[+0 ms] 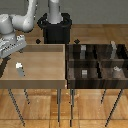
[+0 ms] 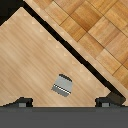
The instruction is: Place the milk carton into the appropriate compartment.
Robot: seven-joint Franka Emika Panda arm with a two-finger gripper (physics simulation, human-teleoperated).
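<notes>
Milk carton stands upright in the light tray, near its exterior-view-left edge. Gripper hovers above, apart, nothing held, likely lining up a top-down grab. Divided bin waits alongside.

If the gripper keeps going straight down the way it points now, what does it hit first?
Probably the milk carton: the wrist view puts it ahead of the gripper, between the fingers. Depth is unclear; slightly off, it would meet the light wooden tray floor instead.

I see the light tray as matt, pale wood grain, and the divided tray as dark streaked wood. The milk carton looks matt grey; the floor is parquet with a slight sheen.
</notes>
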